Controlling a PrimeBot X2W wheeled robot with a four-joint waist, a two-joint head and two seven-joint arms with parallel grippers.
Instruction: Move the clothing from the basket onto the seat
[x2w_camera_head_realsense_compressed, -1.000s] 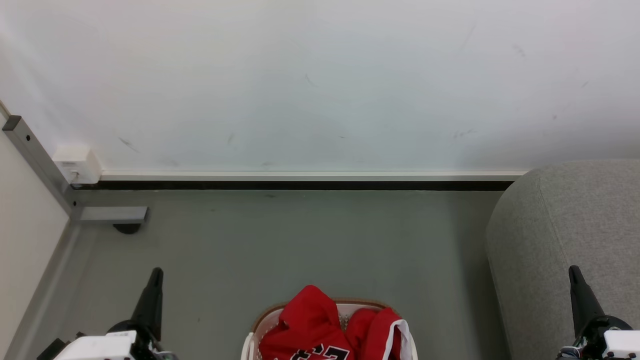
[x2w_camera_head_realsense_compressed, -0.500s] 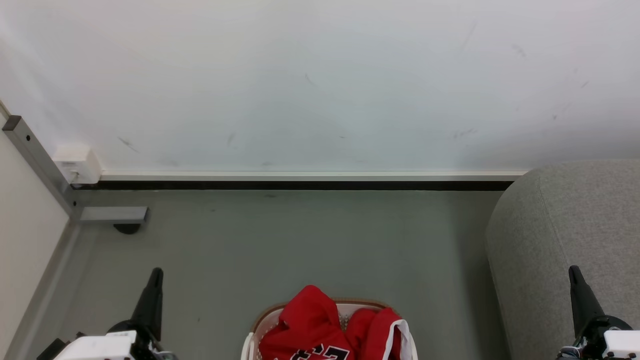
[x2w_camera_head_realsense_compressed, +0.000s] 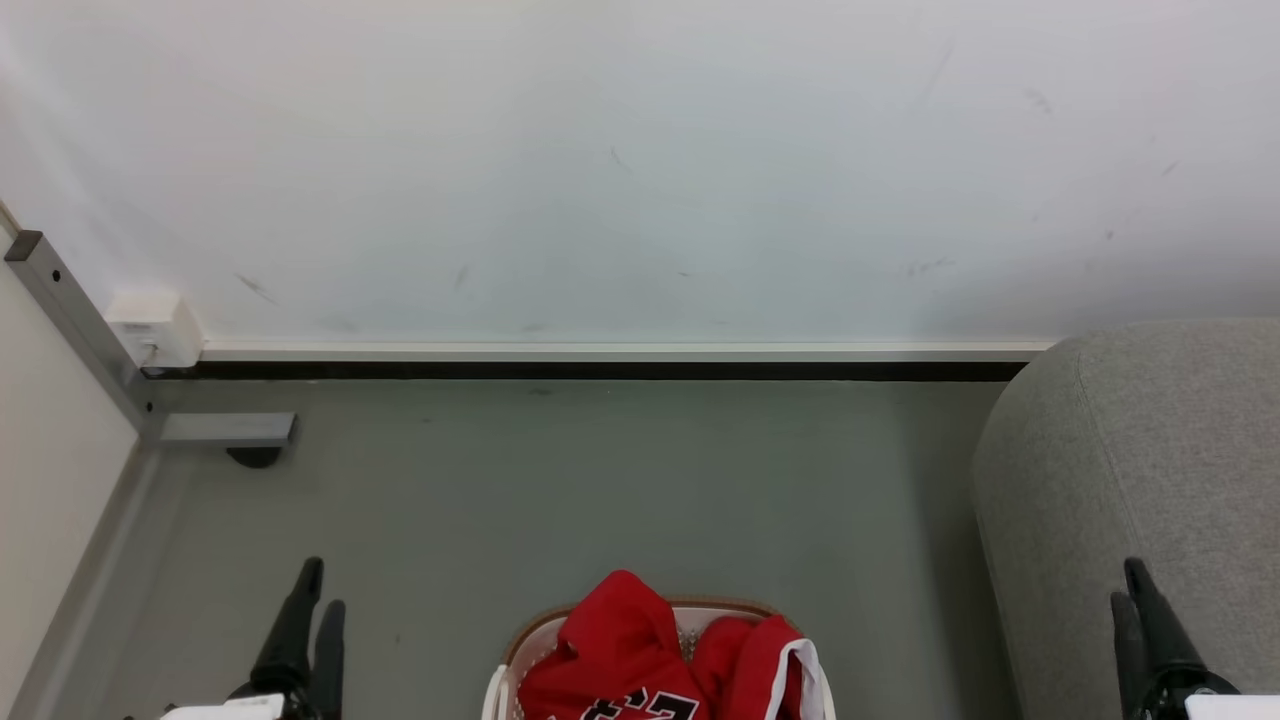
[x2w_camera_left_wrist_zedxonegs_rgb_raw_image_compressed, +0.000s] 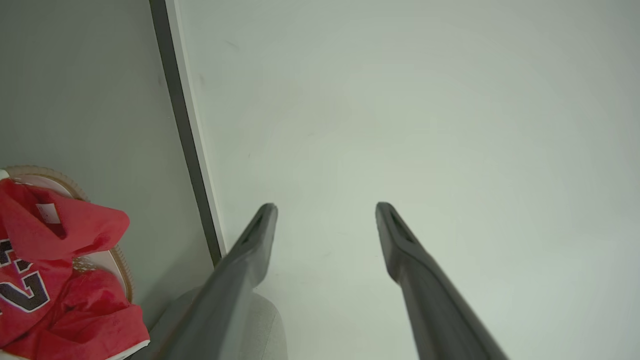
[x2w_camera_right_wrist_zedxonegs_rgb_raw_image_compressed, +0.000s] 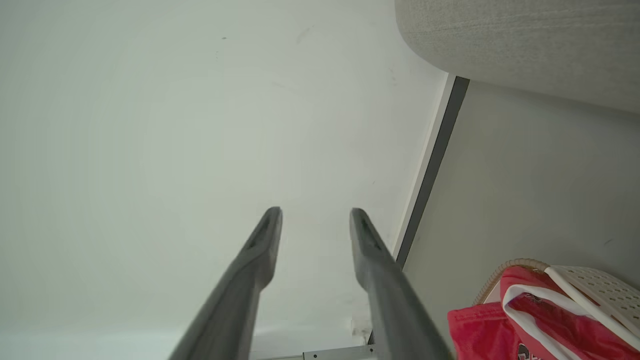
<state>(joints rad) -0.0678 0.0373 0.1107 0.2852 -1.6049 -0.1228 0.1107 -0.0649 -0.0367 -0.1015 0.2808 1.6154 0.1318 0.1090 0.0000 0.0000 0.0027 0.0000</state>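
The clothing (x2w_camera_head_realsense_compressed: 640, 660) lies heaped in the basket (x2w_camera_head_realsense_compressed: 527, 632), the seat (x2w_camera_head_realsense_compressed: 1130, 450) to the basket's right, while the wide-spread left gripper (x2w_camera_head_realsense_compressed: 324, 585) and narrower-parted right gripper (x2w_camera_head_realsense_compressed: 1126, 580) flank the basket empty, so reaching down into it looks next.

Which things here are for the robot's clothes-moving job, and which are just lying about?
For the job:
- red clothing
- white basket holding it
- grey seat

Just lying about:
- small white box
- metal post
- black skirting strip
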